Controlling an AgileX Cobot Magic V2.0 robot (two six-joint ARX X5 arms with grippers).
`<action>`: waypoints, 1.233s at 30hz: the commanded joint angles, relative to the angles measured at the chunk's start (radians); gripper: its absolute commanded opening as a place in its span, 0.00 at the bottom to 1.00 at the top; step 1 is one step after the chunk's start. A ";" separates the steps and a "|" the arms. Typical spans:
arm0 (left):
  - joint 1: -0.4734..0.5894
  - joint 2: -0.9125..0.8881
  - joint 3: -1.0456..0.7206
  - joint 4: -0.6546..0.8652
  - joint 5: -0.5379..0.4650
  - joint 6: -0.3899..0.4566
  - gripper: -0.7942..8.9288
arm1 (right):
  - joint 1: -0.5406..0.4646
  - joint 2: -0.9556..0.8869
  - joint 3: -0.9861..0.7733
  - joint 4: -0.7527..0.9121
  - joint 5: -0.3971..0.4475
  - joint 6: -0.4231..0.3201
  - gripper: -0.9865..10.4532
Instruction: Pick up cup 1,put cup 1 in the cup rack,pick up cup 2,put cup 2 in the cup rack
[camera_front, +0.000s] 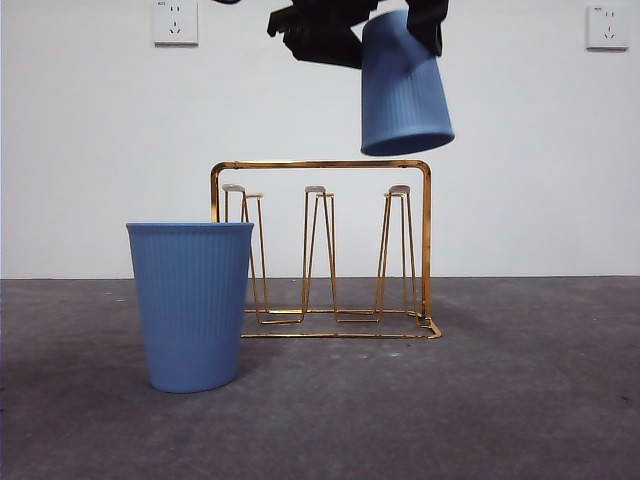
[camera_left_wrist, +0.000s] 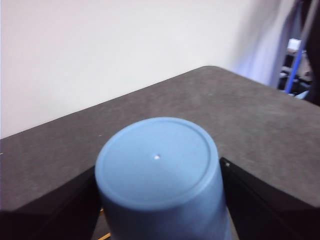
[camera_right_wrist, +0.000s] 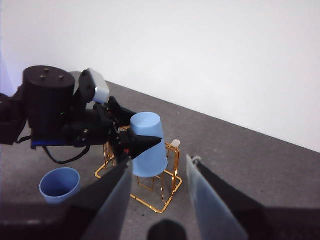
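My left gripper (camera_front: 398, 28) is shut on a blue ribbed cup (camera_front: 405, 95). It holds the cup upside down and slightly tilted in the air, above the right end of the gold wire cup rack (camera_front: 320, 165). In the left wrist view the cup's flat bottom (camera_left_wrist: 157, 160) fills the space between my jaws. A second blue cup (camera_front: 192, 305) stands upright on the table, in front of the rack's left end. My right gripper (camera_right_wrist: 159, 164) is open and empty, held back from the rack (camera_right_wrist: 170, 186). Its view shows the held cup (camera_right_wrist: 147, 145) and the standing cup (camera_right_wrist: 60, 184).
The table is dark grey (camera_front: 520, 400) and a white wall stands behind it. The rack's upright wire loops (camera_front: 318, 250) are all bare. Two wall sockets (camera_front: 175, 22) sit high on the wall.
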 joint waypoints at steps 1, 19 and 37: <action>0.001 0.012 0.006 0.002 -0.032 0.011 0.08 | 0.000 -0.003 -0.005 0.004 0.001 -0.003 0.25; -0.002 0.119 0.007 0.045 -0.082 0.002 0.08 | 0.000 -0.002 -0.005 0.001 0.000 -0.003 0.25; -0.002 0.223 0.007 0.059 -0.085 -0.031 0.08 | 0.000 -0.002 -0.005 0.002 0.000 -0.003 0.25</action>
